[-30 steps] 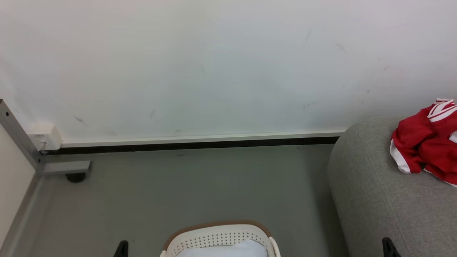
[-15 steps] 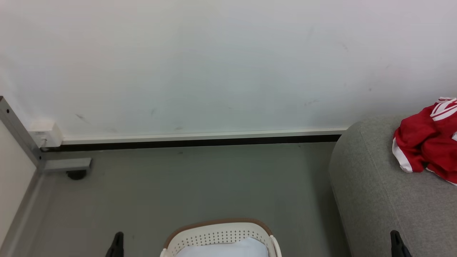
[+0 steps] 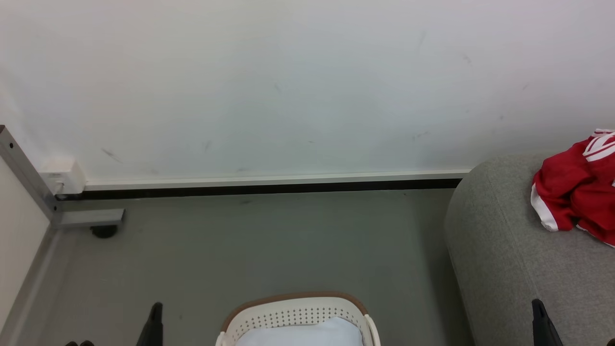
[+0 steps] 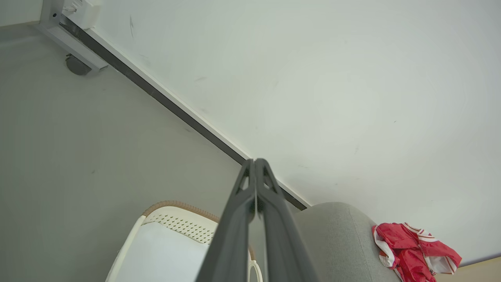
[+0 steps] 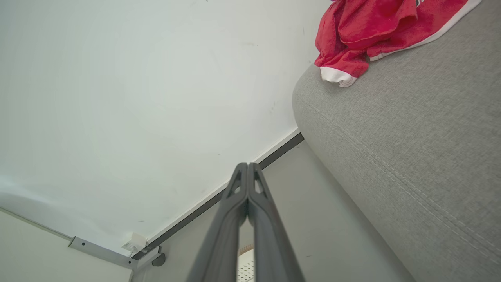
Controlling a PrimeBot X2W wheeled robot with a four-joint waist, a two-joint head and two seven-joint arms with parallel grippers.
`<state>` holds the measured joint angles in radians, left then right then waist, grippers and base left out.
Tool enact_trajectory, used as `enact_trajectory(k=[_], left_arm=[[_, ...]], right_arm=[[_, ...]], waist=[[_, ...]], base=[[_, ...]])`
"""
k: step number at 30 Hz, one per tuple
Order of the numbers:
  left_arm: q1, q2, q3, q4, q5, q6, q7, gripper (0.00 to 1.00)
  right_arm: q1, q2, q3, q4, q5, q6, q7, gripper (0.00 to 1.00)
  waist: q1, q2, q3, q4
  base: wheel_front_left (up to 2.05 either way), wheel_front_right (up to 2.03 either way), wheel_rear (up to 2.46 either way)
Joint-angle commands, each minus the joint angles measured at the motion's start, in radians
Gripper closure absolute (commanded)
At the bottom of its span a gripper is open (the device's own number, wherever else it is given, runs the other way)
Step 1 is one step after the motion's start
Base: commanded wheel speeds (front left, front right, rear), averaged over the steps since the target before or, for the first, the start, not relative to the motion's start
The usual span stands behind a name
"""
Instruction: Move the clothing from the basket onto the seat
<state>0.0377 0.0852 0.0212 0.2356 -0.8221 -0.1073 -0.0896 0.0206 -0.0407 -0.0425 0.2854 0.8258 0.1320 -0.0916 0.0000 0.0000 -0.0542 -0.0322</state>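
Head view: one basket [image 3: 293,318], one clothing heap [image 3: 574,197].

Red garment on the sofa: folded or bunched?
Bunched. The bright red white-striped fabric clothing lies in a crumpled heap on the grey woven upholstered seat, with uneven folds.

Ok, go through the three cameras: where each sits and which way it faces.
Head view: on the head, facing forward and down at floor, wall, laundry basket and sofa; left gripper and right gripper tips at the bottom edge.
Left wrist view: on the left wrist, looking along its shut fingers over the basket toward the wall.
Right wrist view: on the right wrist, looking along its shut fingers at the wall, sofa alongside.
Shared: all three show red clothing on the sofa.
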Motion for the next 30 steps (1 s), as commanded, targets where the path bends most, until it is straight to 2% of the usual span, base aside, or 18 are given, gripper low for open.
enact_trajectory(k=[1, 30], left_arm=[[-0.029, 0.004, 0.009, -0.009, -0.037, -0.007, 0.007, 1.0], [-0.084, -0.013, 0.047, -0.001, -0.366, -0.015, 0.093, 1.0]], right_arm=[[-0.028, -0.009, -0.008, -0.017, 0.041, -0.001, 0.007, 1.0], [-0.074, -0.011, -0.037, -0.028, 0.364, -0.001, 0.094, 1.0]], waist=[[0.0, 0.0, 0.001, 0.001], [0.0, 0.0, 0.021, 0.012]], base=[[0.0, 0.0, 0.0], [0.0, 0.0, 0.0]])
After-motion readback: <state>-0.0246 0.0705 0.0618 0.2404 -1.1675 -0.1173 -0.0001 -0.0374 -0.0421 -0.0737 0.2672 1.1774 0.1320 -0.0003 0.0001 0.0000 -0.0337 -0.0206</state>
